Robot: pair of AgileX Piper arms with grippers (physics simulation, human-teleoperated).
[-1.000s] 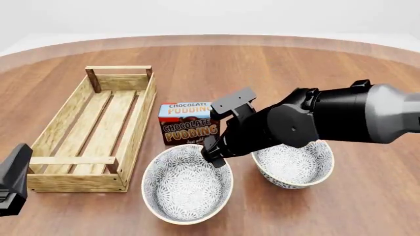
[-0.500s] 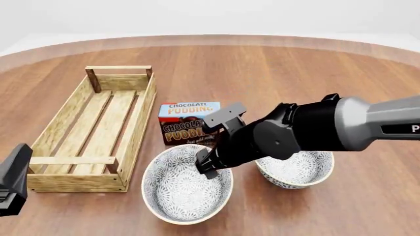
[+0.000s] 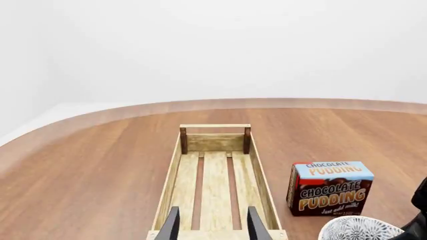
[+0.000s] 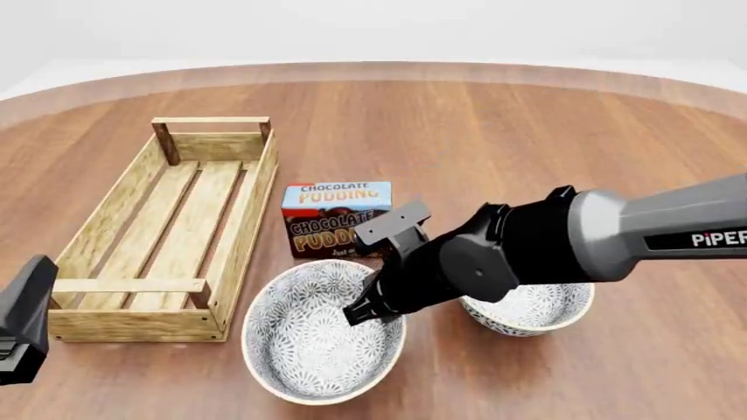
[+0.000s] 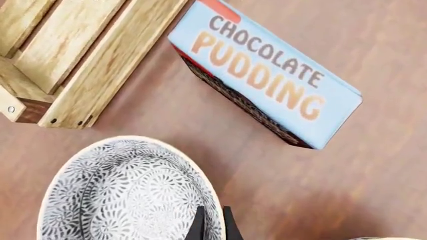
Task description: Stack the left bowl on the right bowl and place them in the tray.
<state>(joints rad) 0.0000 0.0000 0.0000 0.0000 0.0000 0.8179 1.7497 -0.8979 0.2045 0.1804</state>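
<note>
1. Brown wooden desk [image 4: 491, 131] carries the tray [image 4: 251, 219] at the frame's left, its long axis running away from the camera.
2. Right fingers [image 5: 212, 226] pinch the left bowl [image 4: 310, 341] by its rim; it looks tilted.
3. Right bowl [image 4: 543, 311] sits lower right.
4. Left fingers [image 3: 172, 226] stand apart, holding nothing.

Two flower-patterned bowls, the left bowl [image 4: 317, 337] and the right bowl [image 4: 534, 306], one slatted tray [image 4: 111, 238], one pudding box [image 4: 336, 219] and two robot arms share the table.
</note>
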